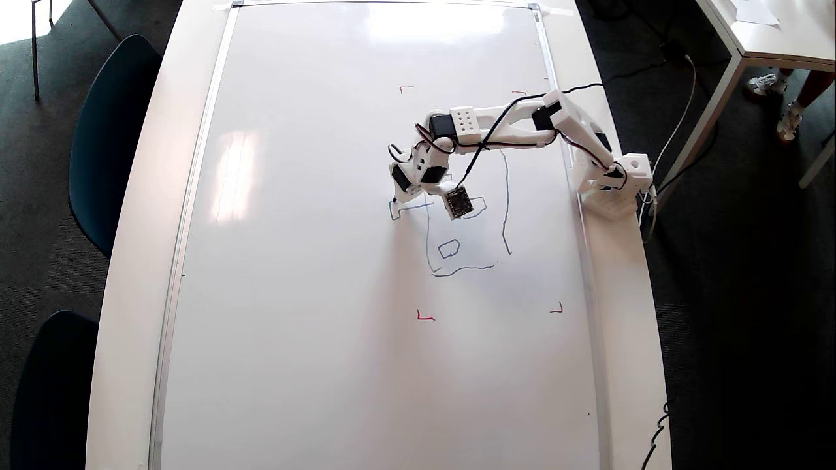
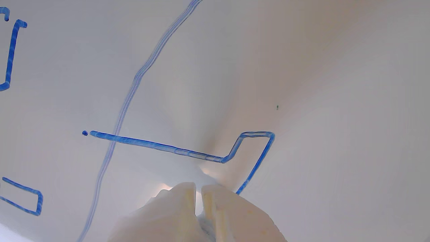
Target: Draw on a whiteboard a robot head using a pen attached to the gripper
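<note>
Overhead view: the whiteboard covers most of the white bench, its silver frame running along both long sides. The arm's base stands at the board's right edge, and the arm reaches left over the board. The gripper sits at the arm's left end, above the left side of the robot head, a blue outline with a small box inside and a stalk running left to a small box just under the gripper. A black circuit board hangs over the drawing. 4 red corner marks lie around the drawing. The pen cannot be made out here. 2 dark chairs stand to the left of the bench.

Wrist view: the fingers rise from the lower edge, pale and close together with only a narrow slit between them; whether the pen sits in that slit cannot be told. The stalk line runs across the board to the box outline, whose last stroke ends right at the fingers.
</note>
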Controlling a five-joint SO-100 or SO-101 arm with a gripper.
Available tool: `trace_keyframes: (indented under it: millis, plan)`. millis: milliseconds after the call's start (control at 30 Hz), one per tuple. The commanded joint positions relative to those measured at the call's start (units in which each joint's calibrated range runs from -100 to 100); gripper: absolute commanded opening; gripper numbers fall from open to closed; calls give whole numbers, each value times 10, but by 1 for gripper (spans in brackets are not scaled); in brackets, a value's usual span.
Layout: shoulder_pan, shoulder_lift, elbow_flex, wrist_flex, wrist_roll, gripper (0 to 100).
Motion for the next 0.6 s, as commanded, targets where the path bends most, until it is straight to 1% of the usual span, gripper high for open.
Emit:
trace_keyframes:
  millis: [0, 267, 567]
  plan:
    - [-13, -40, 21, 8, 1, 1]
    - [-38, -45, 30, 7, -3, 1]
    - [-40, -46, 21, 7, -3, 1]
